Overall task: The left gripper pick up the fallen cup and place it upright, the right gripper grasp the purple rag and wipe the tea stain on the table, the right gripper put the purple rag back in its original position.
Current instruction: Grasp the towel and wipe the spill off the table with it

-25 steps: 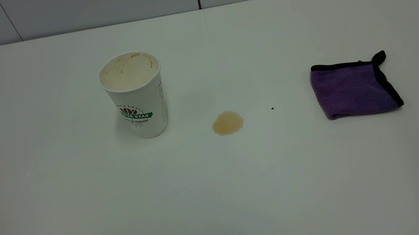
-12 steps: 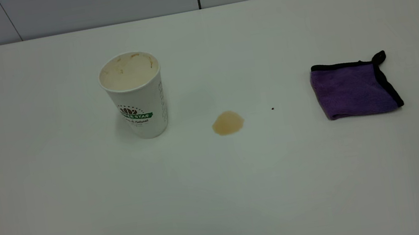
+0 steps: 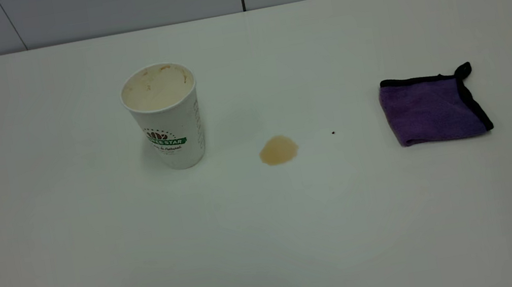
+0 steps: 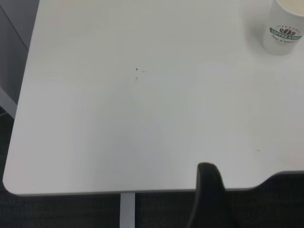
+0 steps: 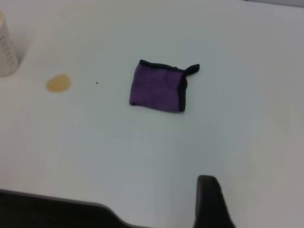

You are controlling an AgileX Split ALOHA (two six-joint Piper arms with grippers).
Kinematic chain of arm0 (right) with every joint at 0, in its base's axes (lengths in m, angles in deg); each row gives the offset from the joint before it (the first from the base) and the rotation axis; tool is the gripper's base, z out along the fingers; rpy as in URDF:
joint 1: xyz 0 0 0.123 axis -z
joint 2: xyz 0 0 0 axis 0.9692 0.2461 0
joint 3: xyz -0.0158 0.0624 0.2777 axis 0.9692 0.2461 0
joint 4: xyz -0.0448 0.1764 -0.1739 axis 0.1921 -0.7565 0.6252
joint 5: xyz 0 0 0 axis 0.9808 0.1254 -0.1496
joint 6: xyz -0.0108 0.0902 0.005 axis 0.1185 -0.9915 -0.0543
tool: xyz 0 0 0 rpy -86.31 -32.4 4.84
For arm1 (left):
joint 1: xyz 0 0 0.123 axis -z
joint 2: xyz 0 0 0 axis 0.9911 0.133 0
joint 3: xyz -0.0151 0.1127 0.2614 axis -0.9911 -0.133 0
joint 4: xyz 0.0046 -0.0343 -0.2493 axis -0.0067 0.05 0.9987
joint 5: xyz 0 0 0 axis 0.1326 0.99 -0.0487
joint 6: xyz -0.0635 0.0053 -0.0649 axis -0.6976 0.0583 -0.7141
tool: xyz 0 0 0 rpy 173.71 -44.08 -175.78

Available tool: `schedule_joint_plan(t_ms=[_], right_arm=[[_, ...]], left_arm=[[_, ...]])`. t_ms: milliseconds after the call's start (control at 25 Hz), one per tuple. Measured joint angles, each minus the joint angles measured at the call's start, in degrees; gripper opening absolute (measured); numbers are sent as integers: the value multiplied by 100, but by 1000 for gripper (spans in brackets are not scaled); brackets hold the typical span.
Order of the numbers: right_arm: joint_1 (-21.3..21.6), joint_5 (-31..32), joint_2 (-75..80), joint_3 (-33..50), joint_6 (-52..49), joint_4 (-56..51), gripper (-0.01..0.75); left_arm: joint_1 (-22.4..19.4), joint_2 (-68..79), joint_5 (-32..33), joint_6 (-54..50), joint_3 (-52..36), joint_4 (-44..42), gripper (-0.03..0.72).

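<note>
- You have bare worktop (image 3: 272, 243) all around the upright cup (image 3: 165, 119), tea stain (image 3: 278, 150) and purple rag (image 3: 433, 108), each well apart
- Left end effector (image 4: 209, 199) and right end effector (image 5: 211, 202) are cut off at the near edge; you cannot tell their finger state

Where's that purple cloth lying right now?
In the exterior view the purple rag lies flat on the table's right side, apart from the tea stain to its left.

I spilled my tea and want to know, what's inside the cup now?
The cup stands upright on the table. Through its open mouth you can see cream inner walls with brown tea marks near the rim. No pool of tea shows there; the very bottom is hidden by the front wall.
</note>
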Motion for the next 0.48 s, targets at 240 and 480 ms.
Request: schedule_joint_plan(t_ms=[240,480], right_arm=[[0,0,0,0,0,0,498],[0,-51,24,0,-23,-95,489]], left_arm=[[0,-7,0,-18,0,0,516],[0,-7,0,-18,0,0,516]])
